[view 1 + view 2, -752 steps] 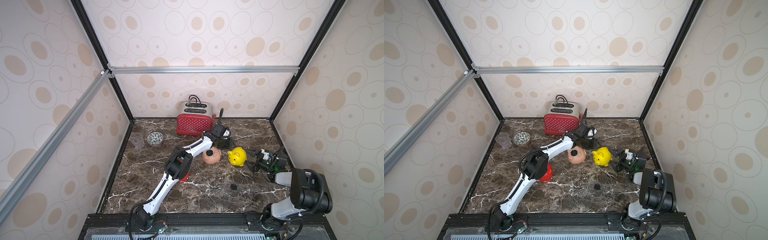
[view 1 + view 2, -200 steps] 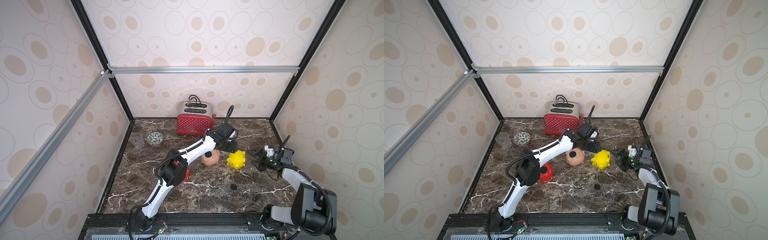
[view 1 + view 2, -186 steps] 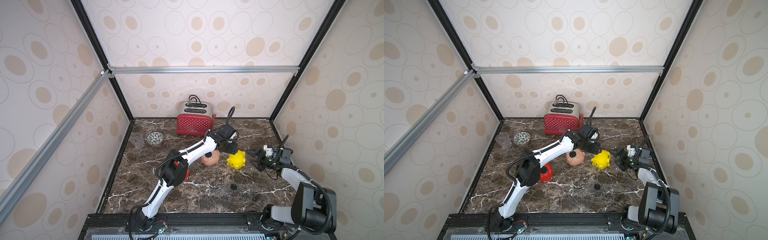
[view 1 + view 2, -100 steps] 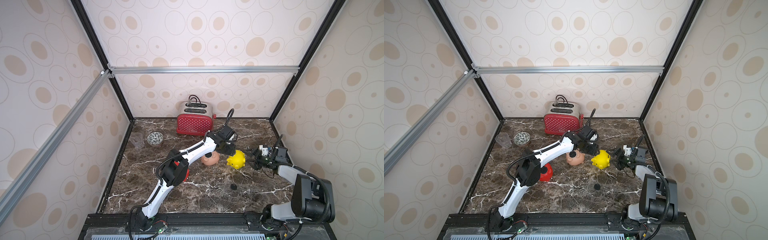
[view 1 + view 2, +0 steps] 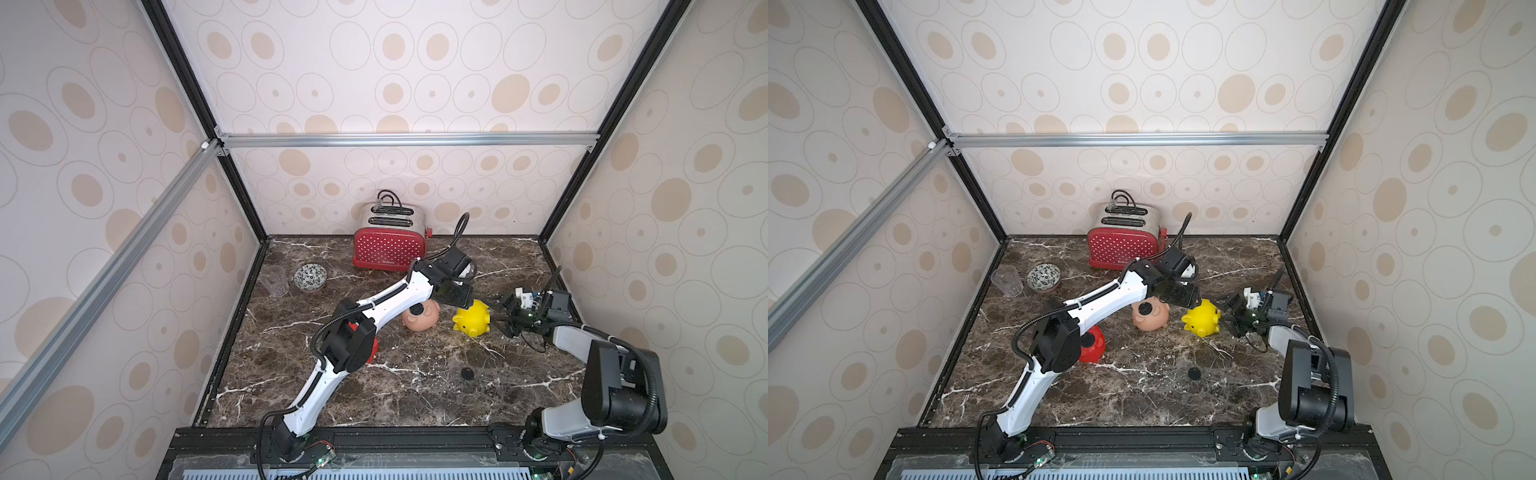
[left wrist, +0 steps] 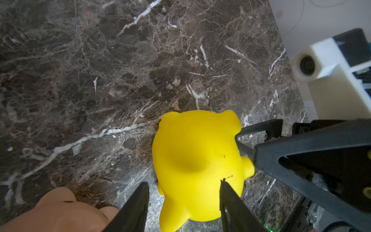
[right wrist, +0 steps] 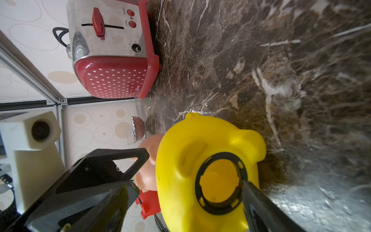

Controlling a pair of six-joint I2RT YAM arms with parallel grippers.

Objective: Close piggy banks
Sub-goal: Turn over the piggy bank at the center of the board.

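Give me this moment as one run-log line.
yellow pig: on side, belly hole open | left gripper: open, fingers at its back | right gripper: open, facing hole | black plug: loose on table | peach pig: plugged

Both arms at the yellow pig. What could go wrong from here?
1. The yellow piggy bank has its belly hole open; the black plug lies apart on the table, in neither gripper.
2. Left gripper and right gripper, both open, crowd that pig; they could collide.
3. It lies on its side beside the peach piggy bank; a push may knock them together.
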